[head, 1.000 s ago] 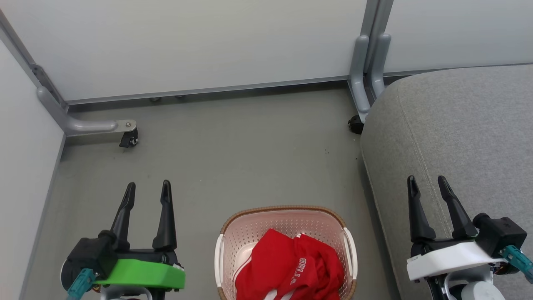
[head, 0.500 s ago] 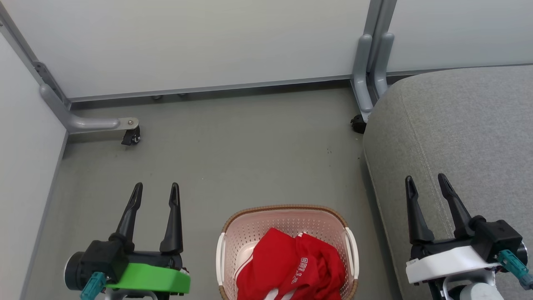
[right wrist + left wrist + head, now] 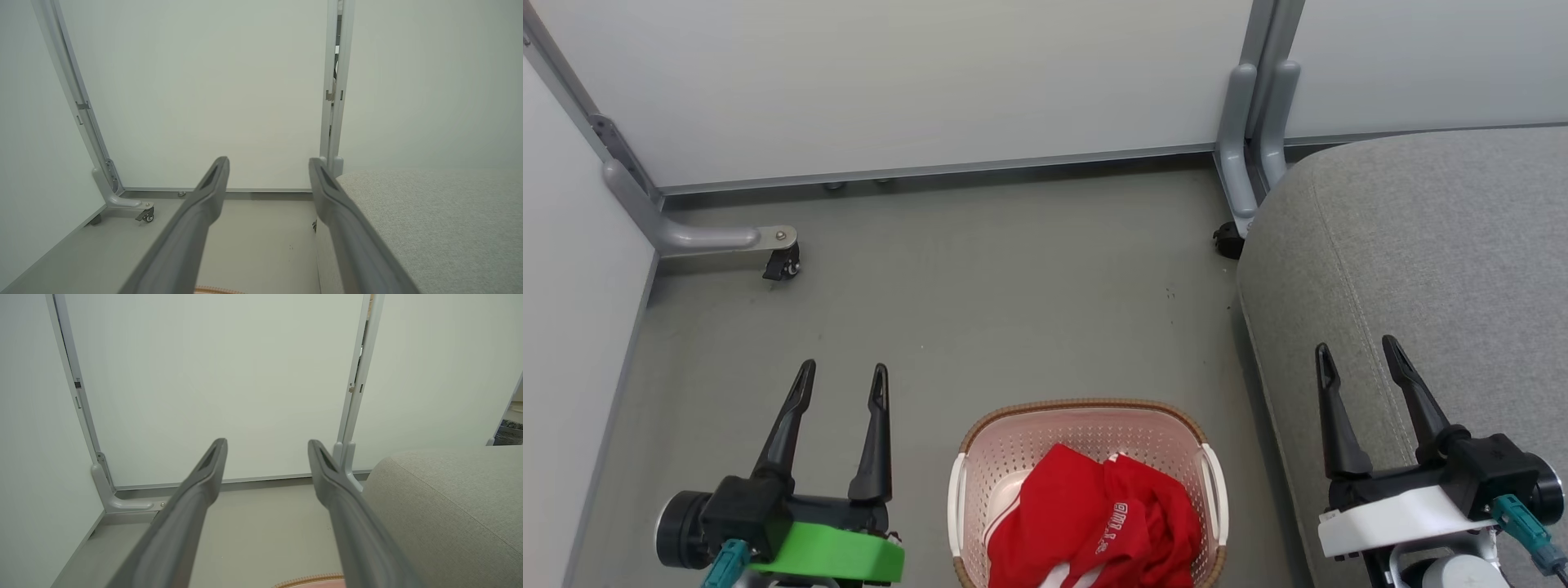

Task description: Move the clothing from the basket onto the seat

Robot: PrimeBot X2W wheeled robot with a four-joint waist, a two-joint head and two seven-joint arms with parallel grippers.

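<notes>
Between both hands, clothing lies heaped in the basket; left hand and right hand gape wide, empty. Pick not started: next move likely needs a reach down to pinch the clothing, with the seat just beside the right hand.

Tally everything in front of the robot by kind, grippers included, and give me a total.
grippers: 2, the left gripper and the right gripper, both open
basket: 1
heap of red clothing: 1, in the basket; the garments in it cannot be counted
seat: 1
caster wheels: 2
Total: 7
</notes>
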